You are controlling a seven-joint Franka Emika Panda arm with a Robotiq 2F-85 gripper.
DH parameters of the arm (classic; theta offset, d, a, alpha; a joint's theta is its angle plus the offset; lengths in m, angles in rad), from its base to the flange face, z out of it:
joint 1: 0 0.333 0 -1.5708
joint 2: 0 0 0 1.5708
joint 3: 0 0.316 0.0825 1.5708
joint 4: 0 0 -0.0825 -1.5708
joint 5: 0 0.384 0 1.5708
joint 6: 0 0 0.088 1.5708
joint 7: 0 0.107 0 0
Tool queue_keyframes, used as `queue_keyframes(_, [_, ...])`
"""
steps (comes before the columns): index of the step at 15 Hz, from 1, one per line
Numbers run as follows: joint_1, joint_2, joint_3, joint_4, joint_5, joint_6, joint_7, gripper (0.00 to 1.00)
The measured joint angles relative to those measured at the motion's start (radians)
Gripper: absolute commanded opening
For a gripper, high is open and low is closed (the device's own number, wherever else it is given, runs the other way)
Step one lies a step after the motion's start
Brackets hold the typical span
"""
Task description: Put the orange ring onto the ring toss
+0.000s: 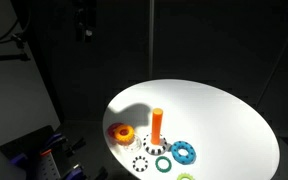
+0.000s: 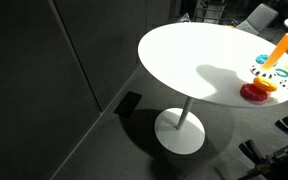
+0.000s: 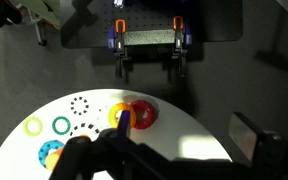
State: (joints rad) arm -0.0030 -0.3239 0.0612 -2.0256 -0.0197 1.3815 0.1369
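Orange plastic, your orange ring (image 1: 119,129) lies flat with its hole facing up, touching the red ring (image 1: 125,137) on the white table (image 1: 224,120). It is just beside the ring toss (image 1: 156,125), which stands upright. The wrist view and the first exterior view show the gripper (image 3: 114,155), a dark blur; you cannot tell whether its fingers are apart.

We read no text, label, brand, number or sign in any view. The white table (image 1: 224,110) and the ring toss (image 1: 156,125) show plain surfaces. The dark equipment (image 3: 149,45) beyond the table is too dim and small to show lettering.
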Motion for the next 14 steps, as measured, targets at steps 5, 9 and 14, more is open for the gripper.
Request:
queue_keyframes(5, [0.000,-0.001,0.000,0.000,0.000,0.000,0.000,1.00])
queue_keyframes(9, [0.000,0.004,-0.002,-0.007,0.000,0.017,0.000,1.00])
queue_keyframes(14, [-0.011,0.035,-0.024,-0.045,-0.006,0.113,0.001,1.00])
